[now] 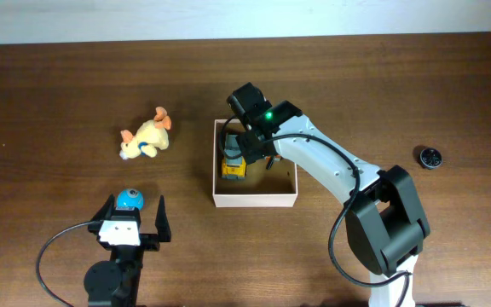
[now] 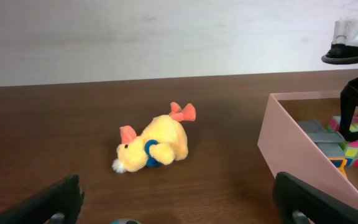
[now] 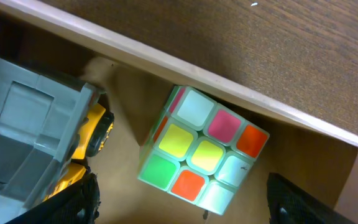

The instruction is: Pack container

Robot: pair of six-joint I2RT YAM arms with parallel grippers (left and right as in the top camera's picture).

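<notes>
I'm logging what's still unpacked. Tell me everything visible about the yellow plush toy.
The yellow plush toy looks soft and fuzzy, with pink-orange bits at both ends, a blue patch on its front and a white tip at one end. It lies on its side on the brown wooden table, outside the container, touching nothing else.

even, soft light; close wrist views slightly blurred.

Pretty plain setup: a dark brown wood-grain table (image 1: 58, 85) takes up nearly the whole overhead view. Behind its far edge runs a bare white wall (image 2: 166, 37), lit soft and even
</notes>
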